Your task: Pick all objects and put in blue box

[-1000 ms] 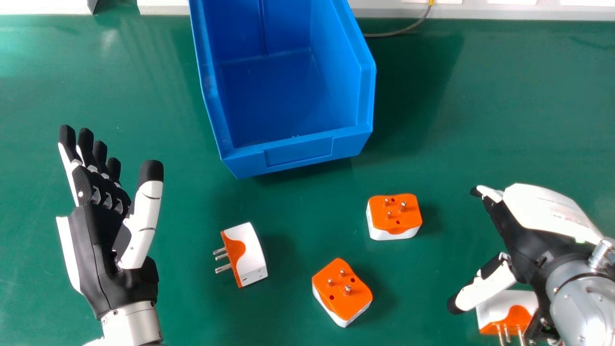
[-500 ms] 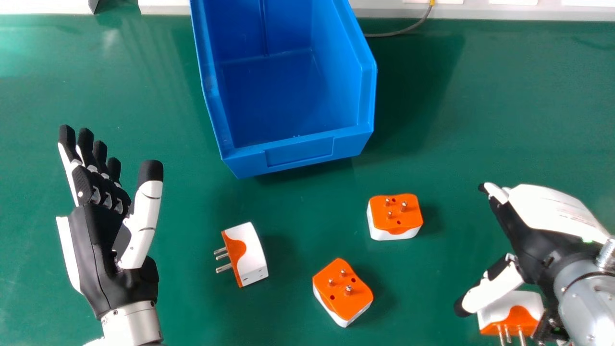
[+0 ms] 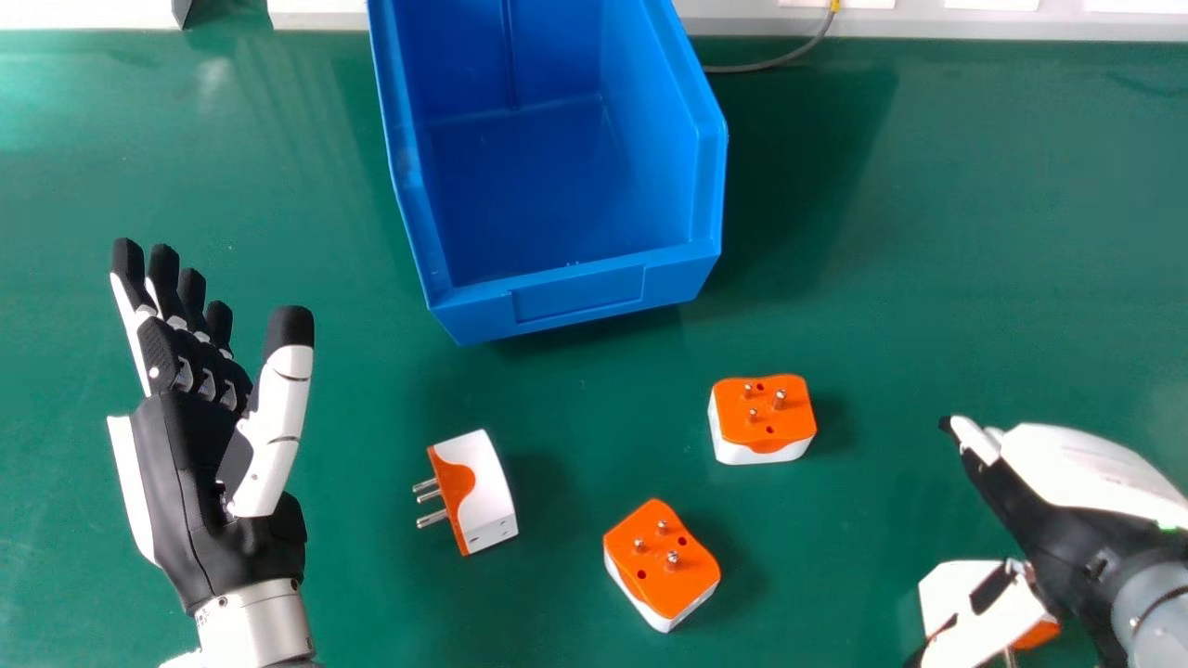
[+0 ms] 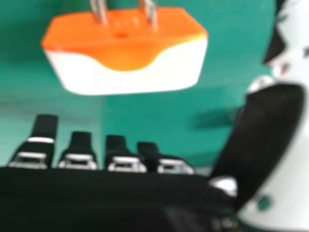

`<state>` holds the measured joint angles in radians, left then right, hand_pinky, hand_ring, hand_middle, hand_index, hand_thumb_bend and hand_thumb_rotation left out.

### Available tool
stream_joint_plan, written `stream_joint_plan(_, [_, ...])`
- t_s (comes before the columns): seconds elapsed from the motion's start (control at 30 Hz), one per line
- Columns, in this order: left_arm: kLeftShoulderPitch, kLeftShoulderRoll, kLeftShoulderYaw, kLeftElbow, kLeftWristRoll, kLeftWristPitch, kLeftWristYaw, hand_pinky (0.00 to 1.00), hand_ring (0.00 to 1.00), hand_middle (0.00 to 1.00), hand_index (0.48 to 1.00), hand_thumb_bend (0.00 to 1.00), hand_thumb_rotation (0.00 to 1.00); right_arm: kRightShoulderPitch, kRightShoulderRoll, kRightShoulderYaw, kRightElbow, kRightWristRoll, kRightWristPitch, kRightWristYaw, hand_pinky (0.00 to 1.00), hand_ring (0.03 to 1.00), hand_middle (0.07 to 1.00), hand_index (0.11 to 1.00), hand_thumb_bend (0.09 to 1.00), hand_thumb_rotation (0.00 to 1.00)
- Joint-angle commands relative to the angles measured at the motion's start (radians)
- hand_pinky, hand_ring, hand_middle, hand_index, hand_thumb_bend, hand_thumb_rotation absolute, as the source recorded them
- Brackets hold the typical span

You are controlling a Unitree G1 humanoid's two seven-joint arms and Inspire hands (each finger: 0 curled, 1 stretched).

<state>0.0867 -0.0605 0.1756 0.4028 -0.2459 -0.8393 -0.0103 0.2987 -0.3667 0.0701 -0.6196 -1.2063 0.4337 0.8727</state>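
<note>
Lying under everything, the green table is topped at the upper middle of the head view by the box. The right hand is held at the lower right, its fingers and thumb apart with nothing gripped; the left hand is seen at the left, likewise spread. Right of centre is set the middle plug, at lower centre the lower plug, left of it the left plug, and at the lower right the corner plug. By this last the coming move is probably decided: it is partly covered by the right thumb, and the right hand is clearly the nearer. In the right hand view it is seen beyond the fingertips, its long axis laid roughly parallel to their row. Its pins are pointed away from them, so the body can likely be met first.
</note>
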Motion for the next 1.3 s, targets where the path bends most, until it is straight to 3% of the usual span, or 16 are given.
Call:
stream_joint_plan(0.0, [0.008, -0.038, -0.002, -0.024, 0.001, -0.012, -0.002, 1.00, 1.00, 1.00, 1.000, 0.64, 0.38, 0.019, -0.016, -0.021, -0.032, 0.004, -0.004, 0.002, 0.90, 0.990, 0.994, 0.991, 0.997, 0.26])
stream_joint_plan(0.13, [0.012, -0.039, -0.003, -0.025, -0.009, -0.010, -0.008, 1.00, 1.00, 1.00, 1.000, 0.64, 0.39, 0.046, -0.011, -0.026, -0.033, 0.002, -0.003, -0.002, 0.92, 0.992, 0.995, 0.993, 0.998, 0.26])
stream_joint_plan(0.2, [0.016, -0.037, -0.005, -0.026, -0.018, -0.010, -0.019, 1.00, 1.00, 1.00, 1.000, 0.64, 0.39, 0.055, -0.009, -0.027, -0.031, -0.004, 0.000, -0.002, 0.92, 0.992, 0.995, 0.993, 0.998, 0.26])
stream_joint_plan(0.37, [0.020, -0.035, -0.003, -0.025, -0.013, -0.013, -0.019, 1.00, 1.00, 1.00, 1.000, 0.63, 0.38, 0.069, 0.003, -0.026, -0.022, -0.021, 0.014, -0.006, 0.95, 0.995, 0.997, 0.996, 0.999, 0.26])
stream_joint_plan(0.47, [0.023, -0.034, -0.005, -0.031, -0.031, -0.003, -0.030, 1.00, 1.00, 1.00, 1.000, 0.63, 0.38, 0.073, 0.009, -0.024, -0.018, -0.025, 0.024, -0.012, 0.96, 0.996, 0.998, 0.997, 1.000, 0.26])
stream_joint_plan(0.5, [0.024, -0.032, -0.006, -0.031, -0.032, -0.003, -0.032, 1.00, 1.00, 1.00, 1.000, 0.63, 0.38, 0.074, 0.011, -0.023, -0.015, -0.031, 0.027, -0.016, 0.96, 0.996, 0.998, 0.997, 1.000, 0.26])
stream_joint_plan(0.77, [0.025, -0.033, -0.001, -0.037, -0.022, 0.001, -0.028, 1.00, 1.00, 1.00, 1.000, 0.63, 0.37, 0.060, 0.023, -0.018, 0.027, -0.044, 0.048, -0.060, 0.97, 0.998, 0.999, 0.999, 1.000, 0.25])
stream_joint_plan(0.9, [0.023, -0.032, -0.001, -0.037, -0.027, 0.003, -0.032, 1.00, 1.00, 1.00, 1.000, 0.62, 0.37, 0.052, 0.029, -0.007, 0.051, -0.056, 0.051, -0.093, 0.98, 0.999, 0.999, 0.999, 0.998, 0.25])
stream_joint_plan(1.0, [0.024, -0.031, 0.001, -0.037, -0.020, 0.005, -0.027, 1.00, 1.00, 1.00, 1.000, 0.62, 0.38, 0.043, 0.039, 0.010, 0.080, -0.064, 0.054, -0.125, 0.98, 0.999, 1.000, 0.999, 0.995, 0.25])
stream_joint_plan(1.27, [0.025, -0.029, 0.004, -0.041, -0.020, 0.002, -0.029, 1.00, 1.00, 1.00, 1.000, 0.62, 0.38, 0.012, 0.047, 0.059, 0.158, -0.088, 0.059, -0.164, 0.96, 1.000, 1.000, 1.000, 0.990, 0.24])
